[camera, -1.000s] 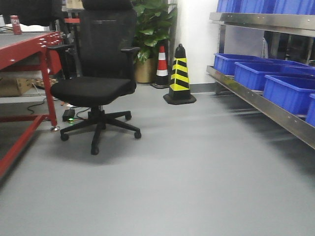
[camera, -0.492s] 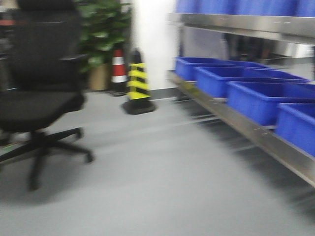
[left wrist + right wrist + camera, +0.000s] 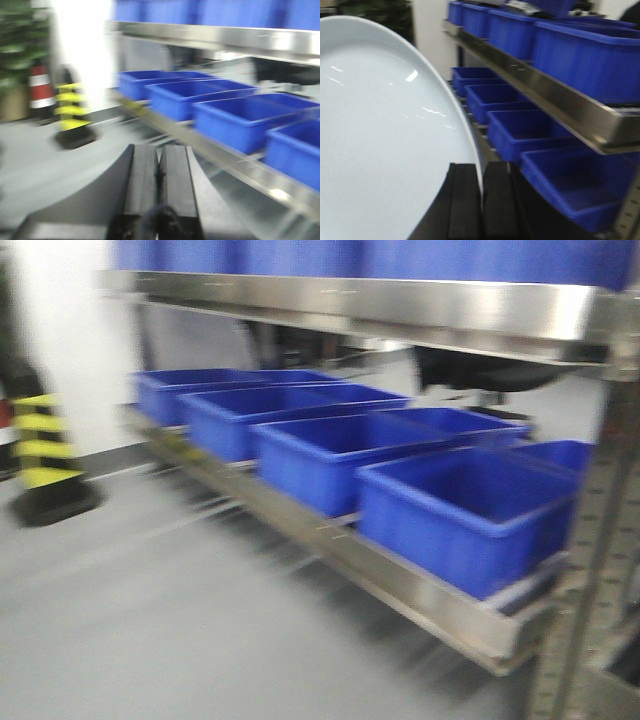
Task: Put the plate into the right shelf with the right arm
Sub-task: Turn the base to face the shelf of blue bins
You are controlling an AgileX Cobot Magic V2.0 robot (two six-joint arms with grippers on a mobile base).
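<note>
The right pincer pinches the rim of the white plate between its two black fingers. The plate spreads up and to the left of the pincer and fills that side of the wrist view. Ahead and to the pincer's right runs the right shelf, whose steel rails carry rows of blue bins, apart from the plate. The left pincer is pressed together with nothing between its fingers; the shelf's lower bins lie ahead to its right, and a yellow-and-black cone ahead to its left
</note>
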